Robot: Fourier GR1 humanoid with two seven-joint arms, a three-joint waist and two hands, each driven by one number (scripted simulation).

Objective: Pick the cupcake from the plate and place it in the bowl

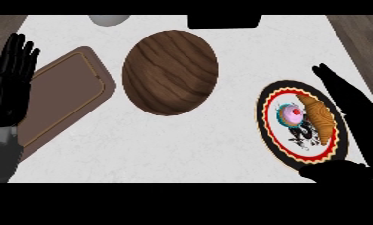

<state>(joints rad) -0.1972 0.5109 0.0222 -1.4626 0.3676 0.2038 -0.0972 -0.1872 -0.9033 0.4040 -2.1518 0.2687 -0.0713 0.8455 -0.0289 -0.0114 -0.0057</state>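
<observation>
A small cupcake [293, 114] with pink icing sits on a round plate [271, 129] with a black, red and cream rim at the right of the counter. Beside it on the same plate lies a croissant [319, 117]. The wooden bowl [170, 72] stands in the middle of the counter, left of the plate. My right hand [348, 101] hovers over the plate's right edge, fingers straight and open, thumb low near the plate's bottom rim; it holds nothing. My left hand [16, 76] rests open at the far left edge, fingers up.
A brown cutting board [69, 88] lies tilted at the left, between my left hand and the bowl. A grey round object [109, 19] and a black block [224, 21] sit at the counter's far edge. Wooden floor shows past the counter's right corner.
</observation>
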